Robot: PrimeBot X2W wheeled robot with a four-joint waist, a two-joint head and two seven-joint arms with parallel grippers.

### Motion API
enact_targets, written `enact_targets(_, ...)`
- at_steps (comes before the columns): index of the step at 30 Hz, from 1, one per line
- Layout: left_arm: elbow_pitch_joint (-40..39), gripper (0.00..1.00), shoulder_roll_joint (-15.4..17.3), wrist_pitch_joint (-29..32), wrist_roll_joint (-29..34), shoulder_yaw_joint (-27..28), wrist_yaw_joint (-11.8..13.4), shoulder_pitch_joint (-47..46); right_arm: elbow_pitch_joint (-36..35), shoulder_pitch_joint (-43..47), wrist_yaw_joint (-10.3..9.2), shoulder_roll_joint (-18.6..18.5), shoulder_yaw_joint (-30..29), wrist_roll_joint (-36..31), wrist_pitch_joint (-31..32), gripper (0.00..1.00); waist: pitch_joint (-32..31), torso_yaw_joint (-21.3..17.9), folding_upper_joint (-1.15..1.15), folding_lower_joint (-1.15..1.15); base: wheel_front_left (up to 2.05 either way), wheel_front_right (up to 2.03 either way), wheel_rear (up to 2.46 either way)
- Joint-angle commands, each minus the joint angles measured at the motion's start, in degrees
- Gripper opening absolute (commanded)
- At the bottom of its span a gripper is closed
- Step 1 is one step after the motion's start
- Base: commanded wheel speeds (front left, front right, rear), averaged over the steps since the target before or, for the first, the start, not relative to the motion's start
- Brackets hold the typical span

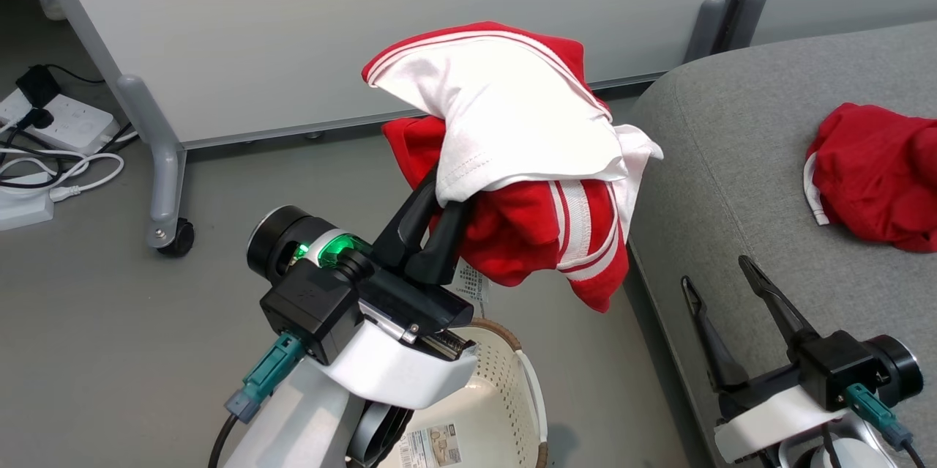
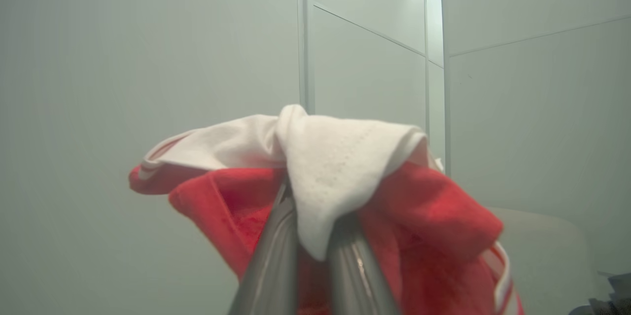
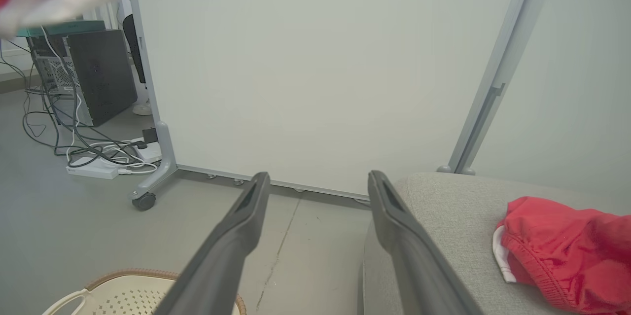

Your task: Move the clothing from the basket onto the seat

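From the head, we see the left gripper (image 1: 444,197) pinching the striped garment (image 1: 512,116). It hangs in the air above the basket (image 1: 505,380), beside the seat (image 1: 732,160). A small tag (image 1: 468,281) hangs under the cloth and a sticker (image 1: 428,446) lies in the basket. The print on both is too small for us to read. The red garment (image 1: 871,168) lies on the seat. The right gripper (image 1: 714,270) has its jaws spread wide and holds nothing.

From the left wrist, we see the fingers (image 2: 276,256) squeezing a white fold of the striped garment (image 2: 345,157).

From the right wrist, we see the right gripper (image 3: 319,177) spread open, with the basket (image 3: 128,295) on one side and the seat (image 3: 443,196) on the other. The red garment (image 3: 567,246) rests on the seat.
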Motion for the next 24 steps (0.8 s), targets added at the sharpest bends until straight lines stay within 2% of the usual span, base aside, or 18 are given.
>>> enact_targets(1,-0.1,0.00,0.1,-0.2,0.1,0.4,0.2,0.4,0.0,0.4,0.01,-0.2,-0.2,0.2,-0.1,1.00,0.1,0.0,0.00,0.00,0.00,0.00,0.00)
enact_targets(8,0.0,0.00,0.1,-0.2,0.4,0.8,0.0,0.1,-1.4,-0.5,0.01,-0.8,1.0,-0.1,-0.1,1.00,0.7,0.2,0.00,0.00,0.00,0.00,0.00)
enact_targets(14,0.6,0.00,0.1,-0.2,0.9,1.5,-0.3,-0.4,-5.5,-1.2,0.01,-4.7,5.2,0.9,-0.1,1.00,1.5,0.0,0.00,0.00,0.00,0.00,0.00)
enact_targets(20,1.4,0.00,0.1,-0.2,2.1,2.3,-0.4,-0.8,-12.3,-1.6,0.01,-7.2,10.1,6.4,-0.1,1.00,2.0,-0.4,0.00,0.00,0.00,0.00,0.00)
enact_targets(24,1.7,0.00,0.1,-0.2,2.5,2.5,-0.5,-0.9,-18.3,-1.7,0.01,-9.9,15.7,11.3,-0.1,1.00,2.3,-0.6,0.00,0.00,0.00,0.00,0.00)
